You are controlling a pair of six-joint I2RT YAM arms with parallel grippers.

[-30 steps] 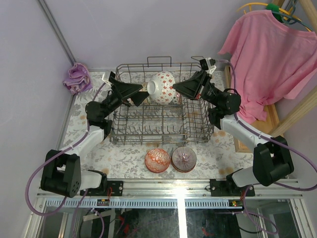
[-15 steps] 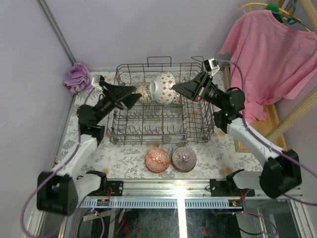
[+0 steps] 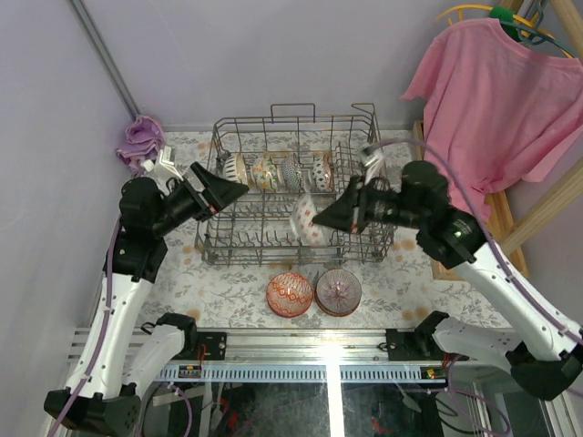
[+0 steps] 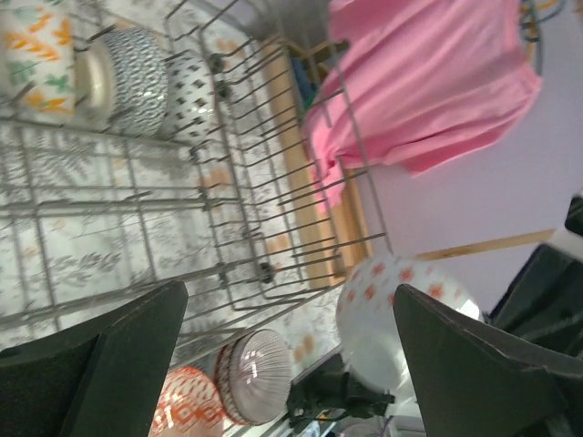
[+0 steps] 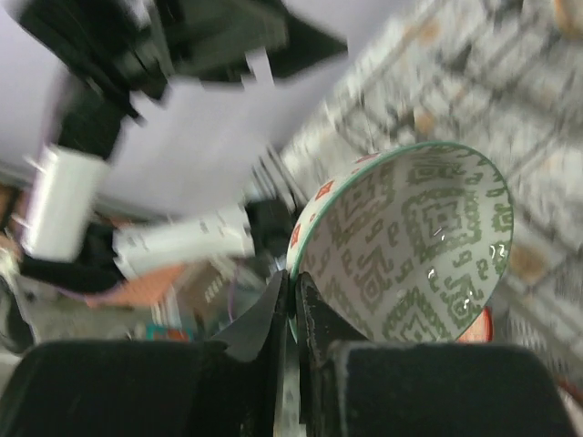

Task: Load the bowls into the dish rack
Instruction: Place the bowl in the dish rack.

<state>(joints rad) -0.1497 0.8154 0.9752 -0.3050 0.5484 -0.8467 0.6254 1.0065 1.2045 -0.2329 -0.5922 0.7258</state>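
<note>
ROBOT STACKS THE CROCKERY: A white bowl [image 3: 305, 221] dotted with red hangs over the near right part of the dish rack [image 3: 273, 250]. The right gripper [image 3: 317, 218] pinches it at the rim, jaws closed on the thin wall with one finger inside and one outside. The right wrist view shows that hold edge-on, with the bowl's glossy, green-patterned inside turned to the lens. Across the rack the left gripper [image 3: 235, 188] hovers by the left wall, jaws spread wide and holding nothing.

A row of bowls [image 3: 278, 171] stands on edge along the far side of the rack. A red bowl [image 3: 290, 294] and a greyish bowl [image 3: 338, 291] sit side by side on the table [image 3: 228, 291], just on the near side of the rack.

The ware looks like glazed ceramic: stiff and light enough for an arm, but slick and quick to chip on wire. A rim pinch seems the only workable hold, and it is a narrow one. The bowl could swing or slide between the fingers, so it likely wants easing down between the tines, not dropping.
</note>
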